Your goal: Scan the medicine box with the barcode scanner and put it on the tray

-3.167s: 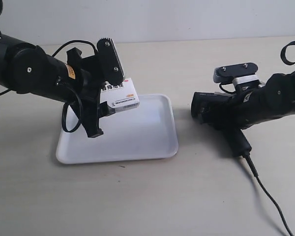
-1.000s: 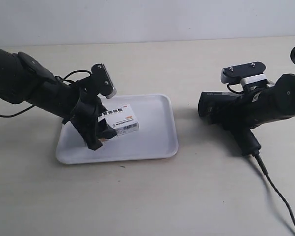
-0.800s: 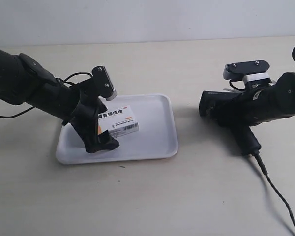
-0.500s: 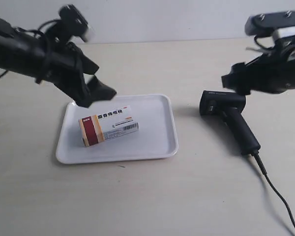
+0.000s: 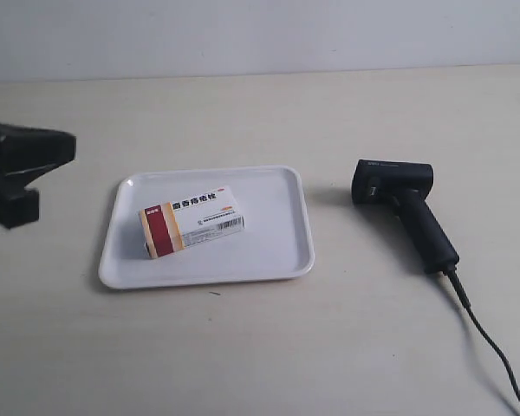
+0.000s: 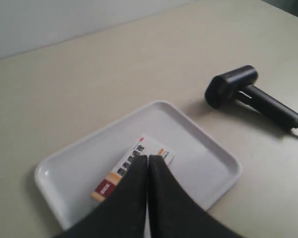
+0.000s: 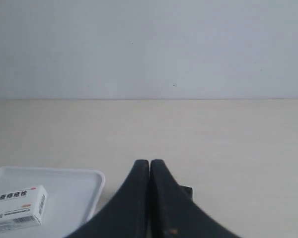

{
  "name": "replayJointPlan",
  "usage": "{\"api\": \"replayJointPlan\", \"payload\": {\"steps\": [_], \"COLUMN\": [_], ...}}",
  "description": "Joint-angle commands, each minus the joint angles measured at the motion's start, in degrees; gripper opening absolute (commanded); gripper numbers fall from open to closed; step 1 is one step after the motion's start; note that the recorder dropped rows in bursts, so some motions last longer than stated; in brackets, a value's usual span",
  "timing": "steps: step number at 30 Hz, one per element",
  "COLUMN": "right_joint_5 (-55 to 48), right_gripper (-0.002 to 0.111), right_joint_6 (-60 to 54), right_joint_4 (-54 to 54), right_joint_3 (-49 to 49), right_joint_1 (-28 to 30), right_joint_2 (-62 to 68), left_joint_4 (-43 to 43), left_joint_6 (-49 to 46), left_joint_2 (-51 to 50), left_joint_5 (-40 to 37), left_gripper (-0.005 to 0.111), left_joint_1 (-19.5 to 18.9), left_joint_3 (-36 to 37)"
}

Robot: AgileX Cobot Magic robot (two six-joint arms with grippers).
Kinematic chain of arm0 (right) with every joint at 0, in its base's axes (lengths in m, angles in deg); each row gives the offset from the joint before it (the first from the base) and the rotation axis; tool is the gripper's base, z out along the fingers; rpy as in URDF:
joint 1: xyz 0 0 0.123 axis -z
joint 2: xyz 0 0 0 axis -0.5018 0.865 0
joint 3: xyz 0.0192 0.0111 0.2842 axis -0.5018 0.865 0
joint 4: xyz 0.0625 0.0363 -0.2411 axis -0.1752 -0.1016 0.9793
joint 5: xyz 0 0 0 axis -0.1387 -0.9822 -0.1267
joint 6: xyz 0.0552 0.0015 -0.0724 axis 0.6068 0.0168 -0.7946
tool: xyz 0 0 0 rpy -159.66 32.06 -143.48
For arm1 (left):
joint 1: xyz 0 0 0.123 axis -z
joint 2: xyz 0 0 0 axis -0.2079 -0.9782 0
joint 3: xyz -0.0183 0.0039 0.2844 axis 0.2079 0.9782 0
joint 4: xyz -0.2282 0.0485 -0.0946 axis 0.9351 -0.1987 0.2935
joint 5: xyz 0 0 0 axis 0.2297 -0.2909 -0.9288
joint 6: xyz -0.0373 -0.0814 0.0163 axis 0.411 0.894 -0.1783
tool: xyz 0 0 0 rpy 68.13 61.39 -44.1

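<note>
The medicine box [image 5: 191,222] lies flat on the white tray [image 5: 269,251], its dark red and tan band toward the tray's left end; nothing touches it. The black barcode scanner [image 5: 406,208] lies on the table to the right of the tray, its cable [image 5: 485,347] trailing toward the front edge. My left gripper [image 6: 148,157] hangs shut and empty to the left of the box [image 6: 151,148] and tray [image 6: 208,163]; the scanner [image 6: 248,91] lies beyond. My right gripper [image 7: 149,162] is shut and empty, held high with the box [image 7: 17,207] and tray [image 7: 74,188] off to its left.
A black piece of the arm [image 5: 22,169] shows at the exterior view's left edge, off the tray. The other arm is out of the exterior view. The beige tabletop [image 5: 260,113] runs back to a pale wall.
The box was set down on the tray and let go, and the scanner was laid on the table and released. Both arms pulled away up and outward with their grippers now shut.
</note>
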Motion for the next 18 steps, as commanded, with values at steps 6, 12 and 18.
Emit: {"api": "replayJointPlan", "payload": {"steps": [6,12,18], "right_joint_5": [-0.69,-0.69,-0.69], "right_gripper": [0.001,0.001,0.001], "right_joint_6": [1.21,1.21,1.21], "right_joint_4": [-0.11,-0.11,-0.11], "right_joint_3": [0.96,0.96,0.96], "right_joint_1": [0.10,0.10,0.10], "right_joint_2": [-11.38,-12.81,-12.97], "left_joint_4": [7.04,5.98,8.23], "left_joint_6": [-6.79,-8.13,-11.59], "left_joint_2": [12.14,14.02,34.03], "left_joint_5": [-3.26,-1.54,10.63], "left_gripper": [0.003,0.003,0.003], "left_joint_1": [-0.12,-0.12,-6.66], "left_joint_3": [12.07,12.70,20.26]}}
